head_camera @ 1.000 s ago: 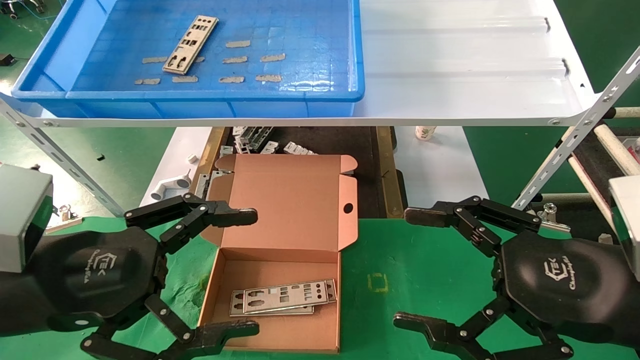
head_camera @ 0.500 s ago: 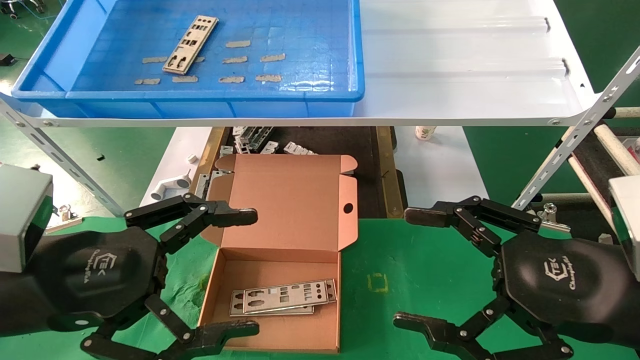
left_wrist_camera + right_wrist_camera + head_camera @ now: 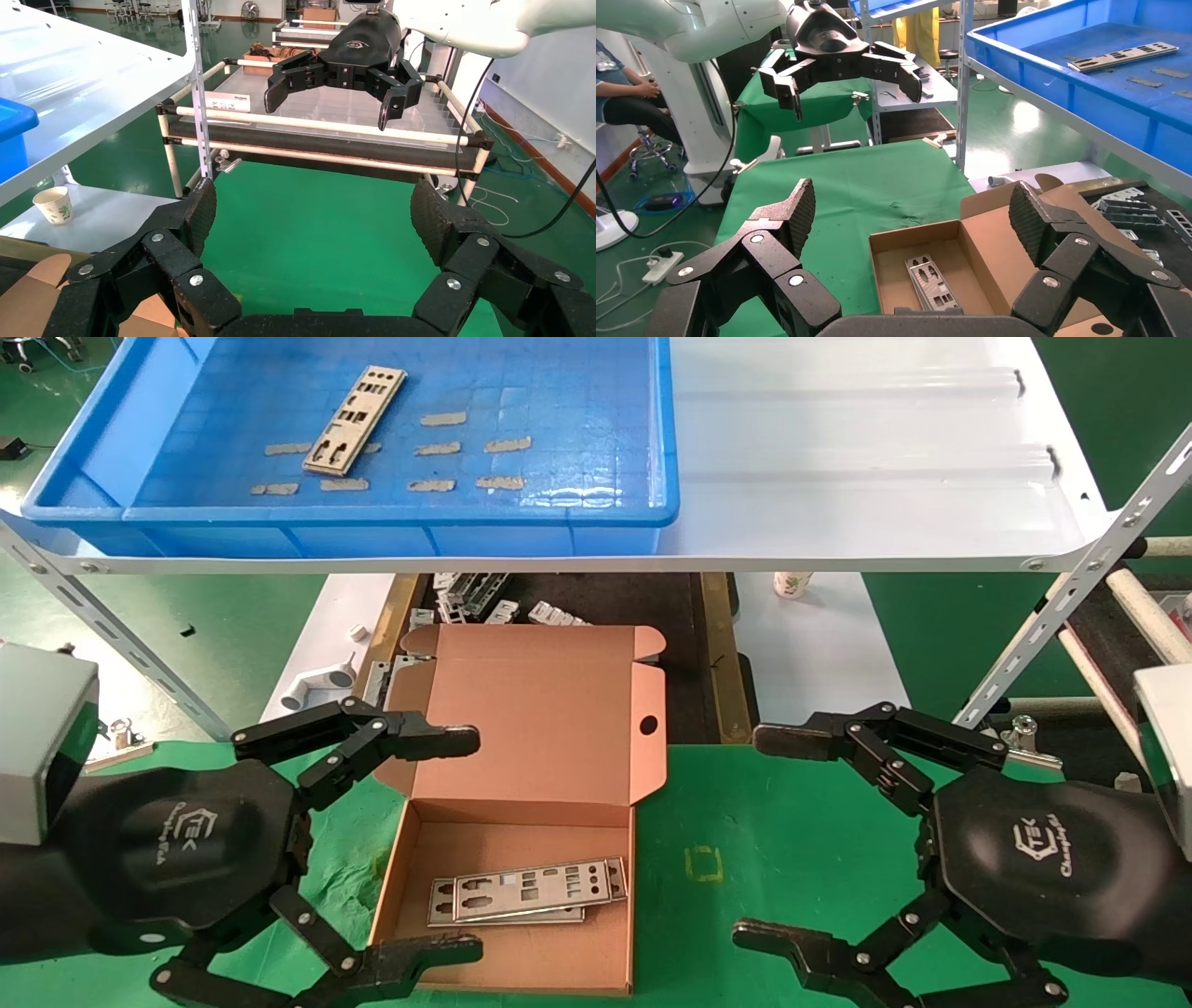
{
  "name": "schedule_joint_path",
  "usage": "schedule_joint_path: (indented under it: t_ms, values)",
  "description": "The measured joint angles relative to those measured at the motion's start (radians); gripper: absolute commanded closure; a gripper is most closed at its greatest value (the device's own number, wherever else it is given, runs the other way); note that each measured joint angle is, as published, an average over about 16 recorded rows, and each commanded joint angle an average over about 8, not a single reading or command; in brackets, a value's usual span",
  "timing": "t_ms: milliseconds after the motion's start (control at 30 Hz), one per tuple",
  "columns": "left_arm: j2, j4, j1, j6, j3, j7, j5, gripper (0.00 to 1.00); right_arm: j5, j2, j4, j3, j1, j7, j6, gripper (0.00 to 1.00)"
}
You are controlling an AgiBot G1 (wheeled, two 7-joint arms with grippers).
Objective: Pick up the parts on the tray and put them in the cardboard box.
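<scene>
One silver punched plate (image 3: 355,420) lies in the blue tray (image 3: 391,514) on the white shelf, just left of its middle; it also shows in the right wrist view (image 3: 1124,57). The open cardboard box (image 3: 521,822) sits on the green cloth with its lid up, holding two stacked plates (image 3: 526,891), which also show in the right wrist view (image 3: 932,282). My left gripper (image 3: 466,845) is open and empty at the box's left side. My right gripper (image 3: 759,836) is open and empty to the right of the box.
Tan tape strips (image 3: 456,447) dot the tray floor. The white shelf board (image 3: 866,467) overhangs a dark bin of metal brackets (image 3: 484,598) and a white plastic fitting (image 3: 317,686). A paper cup (image 3: 792,584) stands under the shelf. A slanted shelf strut (image 3: 1071,589) rises at right.
</scene>
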Motion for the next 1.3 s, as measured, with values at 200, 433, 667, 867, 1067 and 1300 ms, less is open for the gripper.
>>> schedule_joint_path:
  t_ms: [200, 433, 667, 867, 1067, 1300]
  values:
    - [0.0, 0.0, 0.0, 0.0, 0.0, 0.0, 0.0, 0.0, 0.0, 0.0, 0.0, 0.0, 0.0, 0.0, 0.0, 0.0]
    - [0.0, 0.0, 0.0, 0.0, 0.0, 0.0, 0.0, 0.0, 0.0, 0.0, 0.0, 0.0, 0.0, 0.0, 0.0, 0.0]
    - [0.0, 0.0, 0.0, 0.0, 0.0, 0.0, 0.0, 0.0, 0.0, 0.0, 0.0, 0.0, 0.0, 0.0, 0.0, 0.0]
    - [0.0, 0.0, 0.0, 0.0, 0.0, 0.0, 0.0, 0.0, 0.0, 0.0, 0.0, 0.0, 0.0, 0.0, 0.0, 0.0]
    - [0.0, 0.0, 0.0, 0.0, 0.0, 0.0, 0.0, 0.0, 0.0, 0.0, 0.0, 0.0, 0.0, 0.0, 0.0, 0.0]
    - [0.0, 0.0, 0.0, 0.0, 0.0, 0.0, 0.0, 0.0, 0.0, 0.0, 0.0, 0.0, 0.0, 0.0, 0.0, 0.0]
